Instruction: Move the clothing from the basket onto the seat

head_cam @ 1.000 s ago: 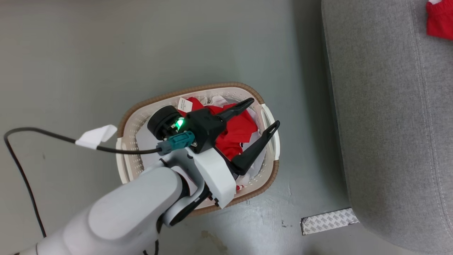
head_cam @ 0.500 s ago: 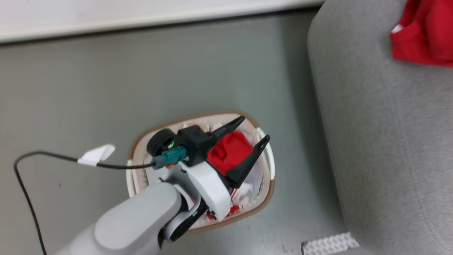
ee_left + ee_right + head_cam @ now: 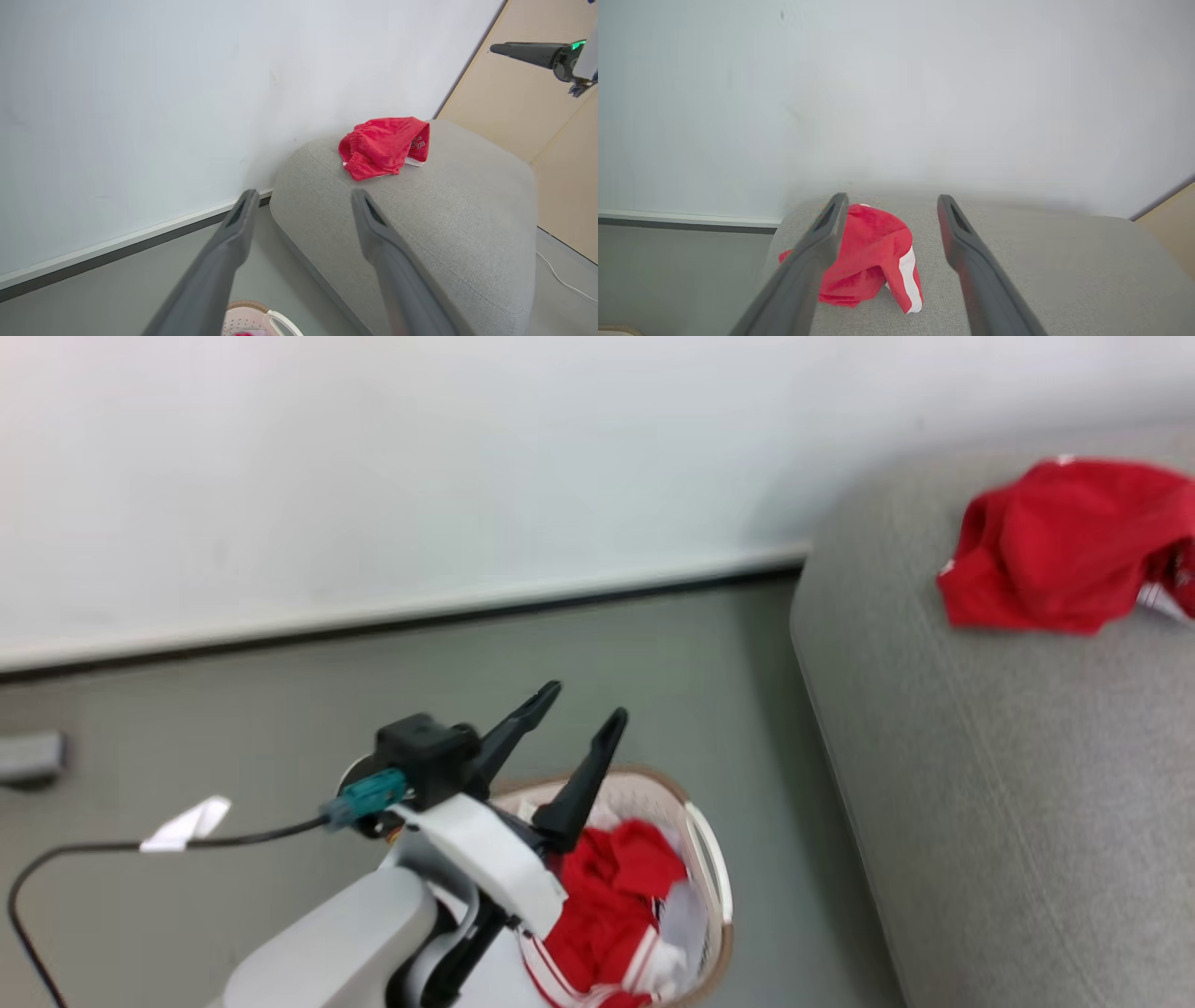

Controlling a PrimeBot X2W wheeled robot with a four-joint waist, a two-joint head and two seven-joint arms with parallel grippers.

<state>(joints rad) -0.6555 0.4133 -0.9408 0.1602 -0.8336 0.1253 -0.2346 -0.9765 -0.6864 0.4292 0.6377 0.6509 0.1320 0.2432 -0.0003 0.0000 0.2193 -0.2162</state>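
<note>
Between the spread fingers of the left gripper [image 3: 584, 705] is only air; below them the basket [image 3: 711, 859], cut off by the frame and partly behind the arm [image 3: 327, 943], holds red clothing [image 3: 607, 896]. The right gripper [image 3: 892, 200] has its fingers apart, empty; past them one garment [image 3: 868, 252] lies on the seat [image 3: 1041, 261].

The left arm [image 3: 327, 943] slants up from the near left, its pale wrist [image 3: 485, 863] angled rightward. The left jaws stand spread wide and empty, tips pointing far. The right jaws likewise stand apart, empty.
</note>
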